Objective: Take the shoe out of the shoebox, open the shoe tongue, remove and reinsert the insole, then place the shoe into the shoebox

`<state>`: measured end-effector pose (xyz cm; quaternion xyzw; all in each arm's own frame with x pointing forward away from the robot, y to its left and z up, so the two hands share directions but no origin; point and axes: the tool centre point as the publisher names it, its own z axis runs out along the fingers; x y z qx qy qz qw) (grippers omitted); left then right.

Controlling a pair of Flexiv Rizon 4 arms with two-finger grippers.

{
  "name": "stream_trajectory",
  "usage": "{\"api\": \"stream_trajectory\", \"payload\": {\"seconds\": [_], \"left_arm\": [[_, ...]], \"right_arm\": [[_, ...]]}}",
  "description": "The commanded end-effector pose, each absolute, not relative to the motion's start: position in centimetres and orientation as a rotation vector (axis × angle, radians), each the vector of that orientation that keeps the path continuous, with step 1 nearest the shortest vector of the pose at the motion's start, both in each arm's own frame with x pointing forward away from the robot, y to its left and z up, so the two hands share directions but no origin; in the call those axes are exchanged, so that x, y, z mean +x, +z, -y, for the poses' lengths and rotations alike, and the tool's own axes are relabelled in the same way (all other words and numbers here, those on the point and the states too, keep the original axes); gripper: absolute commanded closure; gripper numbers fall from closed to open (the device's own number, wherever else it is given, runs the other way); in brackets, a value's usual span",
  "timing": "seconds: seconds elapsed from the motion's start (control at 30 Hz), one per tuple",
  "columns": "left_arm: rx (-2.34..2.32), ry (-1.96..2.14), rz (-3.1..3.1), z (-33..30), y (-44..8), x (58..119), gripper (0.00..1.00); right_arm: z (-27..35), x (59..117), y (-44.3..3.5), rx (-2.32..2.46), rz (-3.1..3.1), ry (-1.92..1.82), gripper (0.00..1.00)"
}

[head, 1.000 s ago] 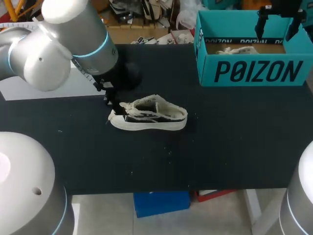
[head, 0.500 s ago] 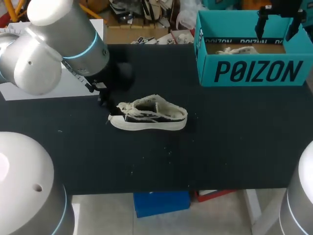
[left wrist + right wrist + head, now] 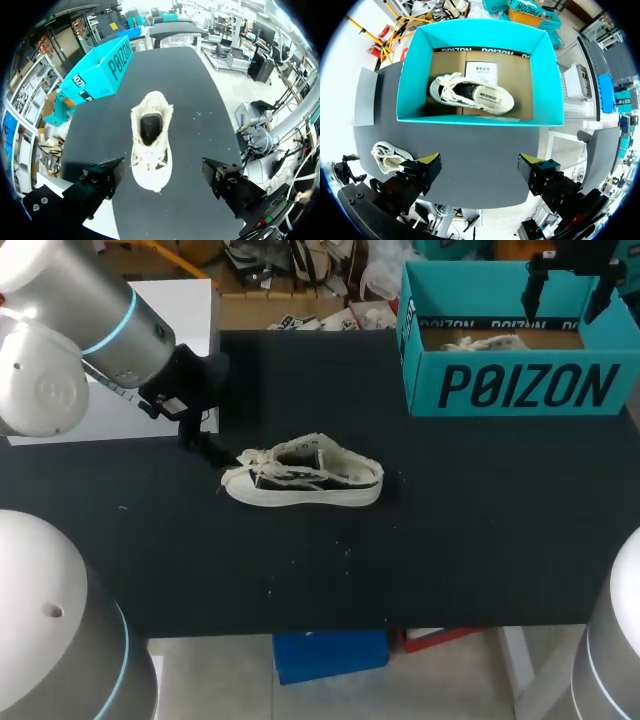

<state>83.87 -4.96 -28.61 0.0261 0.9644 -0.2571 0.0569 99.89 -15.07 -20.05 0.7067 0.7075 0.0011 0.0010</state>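
A white cloth shoe with loose laces [image 3: 302, 478] lies on its sole near the middle of the black bench [image 3: 450, 530], a little toward the left edge. It is out of the big blue-green cardboard shoebox [image 3: 520, 387], so I think the first step is done. The shoebox stands at the far right corner of the bench. A second white shoe [image 3: 470, 95] lies inside it on the brown floor of the box.

The left gripper [image 3: 161, 167] hangs just past the toe of the shoe on the bench. Its two fingers are wide apart and hold nothing. The right gripper [image 3: 479, 162] hangs high over the shoebox, also spread apart and empty.

The mouth of the shoe looks dark and open. I cannot tell if the tongue is pulled back, or if the insole has been out and in again. Putting the shoe into the shoebox is not yet done.
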Motion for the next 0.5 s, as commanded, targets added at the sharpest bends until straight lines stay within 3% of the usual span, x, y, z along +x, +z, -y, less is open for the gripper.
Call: {"api": "stream_trajectory", "payload": {"seconds": [0.03,0.5], "left_arm": [[0.081,-0.867,-2.914,3.7,-29.2,84.3,0.00],[0.033,-0.877,-2.910,2.3,-29.9,85.1,0.00]], "right_arm": [[15.0,99.9,-20.0,2.220,-2.221,0.002,0.00],[15.0,99.9,-20.0,2.220,-2.221,0.002,0.00]]}}
